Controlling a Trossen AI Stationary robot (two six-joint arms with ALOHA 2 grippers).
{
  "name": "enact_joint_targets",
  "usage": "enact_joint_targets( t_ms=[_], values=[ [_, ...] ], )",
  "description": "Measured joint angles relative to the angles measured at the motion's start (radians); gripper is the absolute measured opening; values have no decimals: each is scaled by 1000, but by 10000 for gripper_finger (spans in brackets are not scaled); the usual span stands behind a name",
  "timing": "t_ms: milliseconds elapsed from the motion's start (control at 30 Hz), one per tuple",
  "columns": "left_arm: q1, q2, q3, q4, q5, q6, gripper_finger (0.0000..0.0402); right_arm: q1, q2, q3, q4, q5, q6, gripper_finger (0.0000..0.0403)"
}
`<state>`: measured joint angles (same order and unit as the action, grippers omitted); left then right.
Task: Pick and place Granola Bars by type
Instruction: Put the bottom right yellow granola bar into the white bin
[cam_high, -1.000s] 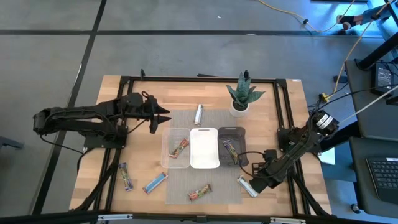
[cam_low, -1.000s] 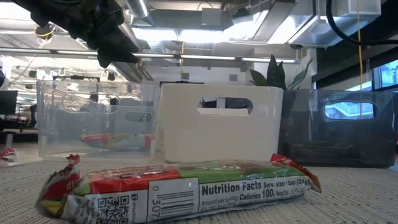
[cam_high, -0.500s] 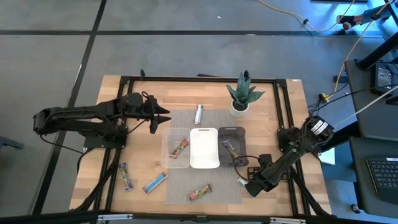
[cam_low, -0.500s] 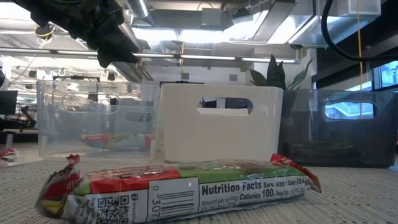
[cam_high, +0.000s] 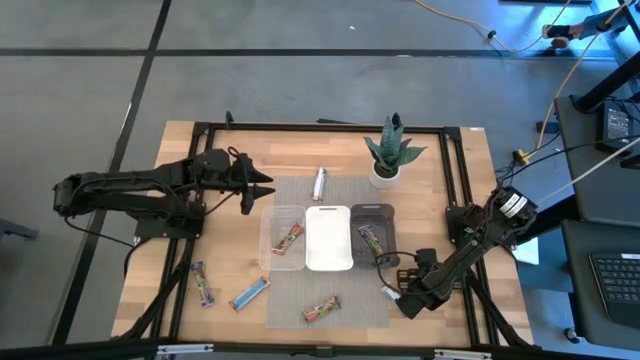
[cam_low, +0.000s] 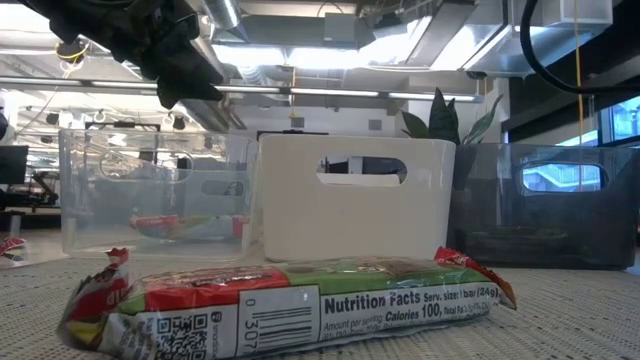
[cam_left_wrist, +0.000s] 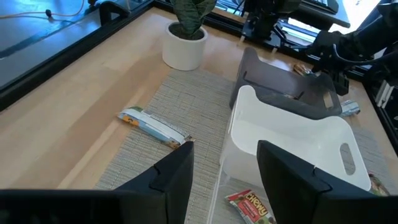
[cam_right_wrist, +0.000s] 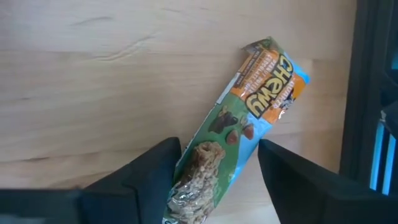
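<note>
Since the moment before, the right tool (cam_high: 400, 299) had slid a little further toward the near edge of the surface (cam_high: 455, 160) and now sat over the bar it had been approaching, while the left tool (cam_high: 262, 191) stayed put, hovering spread beside the far end of the clear bin (cam_high: 283, 238).

From above, the right arm covered most of the chewy granola bar (cam_right_wrist: 249, 130). The wrist camera showed it plainly: it lay flat on the bare wood, its long axis slanting out to the right ahead of the tool, the orange-and-blue end pointing away and the near end sitting between the spread fingers (cam_right_wrist: 152, 171), which were not yet pressed on it. Whether the fingertips touched the wood could not be told.

Ahead of the left tool lay a silver bar (cam_left_wrist: 154, 126) on the woven mat (cam_left_wrist: 186, 106), angled across it. A red-and-green bar (cam_low: 280, 300) lay lengthwise near the mat's front edge, well off from both tools.
</note>
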<state>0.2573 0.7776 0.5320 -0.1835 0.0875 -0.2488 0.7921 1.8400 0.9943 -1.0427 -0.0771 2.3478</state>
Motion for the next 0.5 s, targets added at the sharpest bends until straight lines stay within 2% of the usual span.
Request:
enact_joint_targets(
  t_ms=[267, 500],
  values=[
    [0, 0, 0, 0, 0, -3, 170, 0, 1, 0, -8, 42, -154, 212],
    [0, 0, 0, 0, 0, -26, 170, -1, 3, 1, -19, 12, -26, 211]
  ],
)
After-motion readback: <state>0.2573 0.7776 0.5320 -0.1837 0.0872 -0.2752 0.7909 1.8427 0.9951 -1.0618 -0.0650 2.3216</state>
